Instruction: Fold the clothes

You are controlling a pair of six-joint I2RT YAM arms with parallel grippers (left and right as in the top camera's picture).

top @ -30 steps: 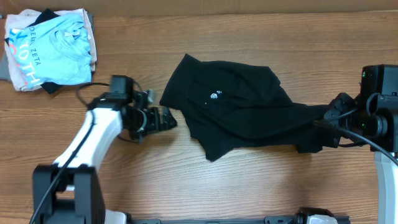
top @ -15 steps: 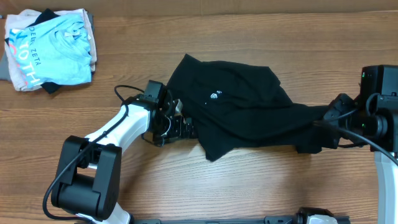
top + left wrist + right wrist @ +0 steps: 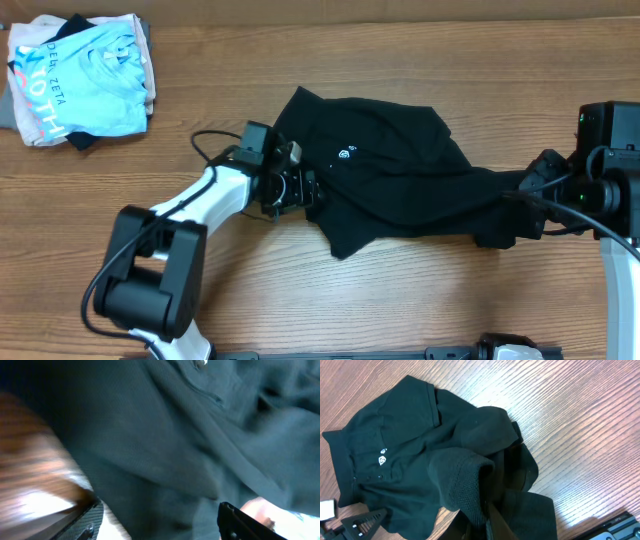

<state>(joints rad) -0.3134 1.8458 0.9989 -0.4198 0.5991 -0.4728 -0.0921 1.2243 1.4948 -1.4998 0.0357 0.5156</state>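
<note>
Black T-shirt (image 3: 390, 185) crumpled at middle of table (image 3: 400, 300), logo up; light blue shirt (image 3: 85, 80) tops folded pile (image 3: 148, 88), well apart at far left; left gripper (image 3: 306, 190) at T-shirt's left edge, jaws spread, fabric between; right gripper (image 3: 522, 193) clamped on bunched right end.

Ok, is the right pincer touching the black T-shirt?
Touching. The right wrist view shows the black T-shirt with its fabric bunched and rising straight into the right pincer, with no gap.
</note>
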